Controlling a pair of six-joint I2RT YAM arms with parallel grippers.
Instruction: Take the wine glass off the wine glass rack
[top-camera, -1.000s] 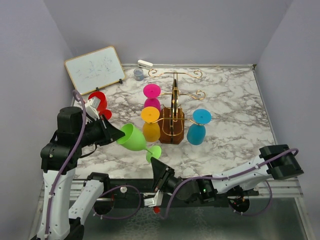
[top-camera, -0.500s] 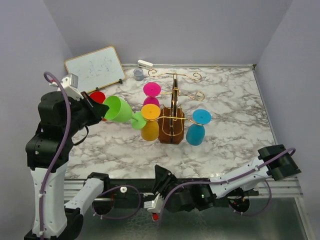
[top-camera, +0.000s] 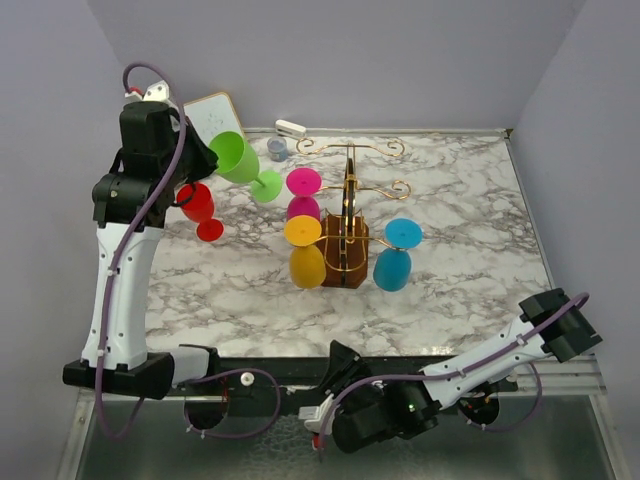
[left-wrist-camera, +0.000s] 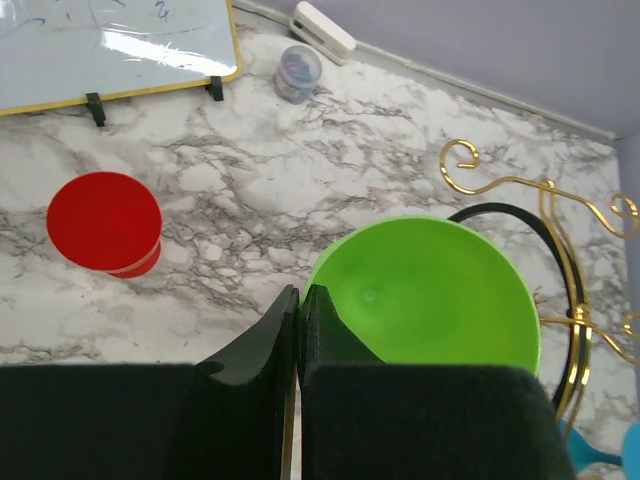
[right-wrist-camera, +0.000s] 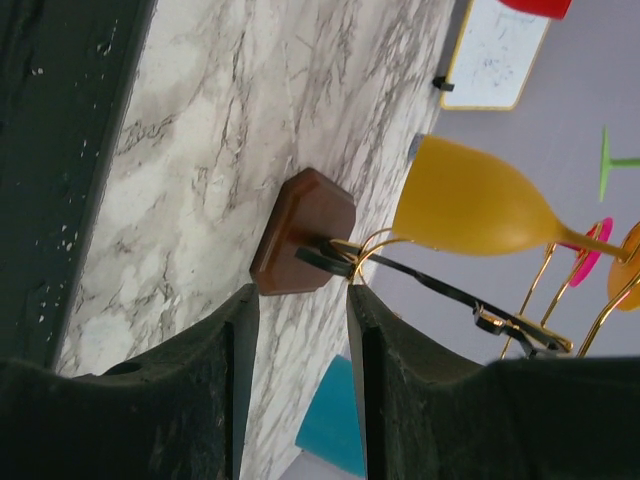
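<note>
The gold wire wine glass rack (top-camera: 347, 215) stands mid-table on its brown wooden base (right-wrist-camera: 303, 232); pink (top-camera: 303, 190), yellow (top-camera: 304, 252) and blue (top-camera: 395, 256) glasses hang on it. My left gripper (top-camera: 210, 152) is raised at the far left, shut on the rim of a green wine glass (top-camera: 238, 160), which is held tilted in the air, clear of the rack. In the left wrist view the jaws (left-wrist-camera: 298, 292) pinch the rim of the green bowl (left-wrist-camera: 430, 290). My right gripper (top-camera: 343, 355) is open and empty, low at the table's front edge, facing the rack (right-wrist-camera: 300, 290).
A red glass (top-camera: 200, 208) stands upright on the marble table (top-camera: 470, 200) under the left arm. A whiteboard (left-wrist-camera: 110, 45), a small grey cup (left-wrist-camera: 298, 72) and a white eraser (left-wrist-camera: 322, 25) sit at the back left. Walls close the sides.
My left arm has swung the green glass up and toward the back of the table. The right arm has drawn back lower below the front edge.
</note>
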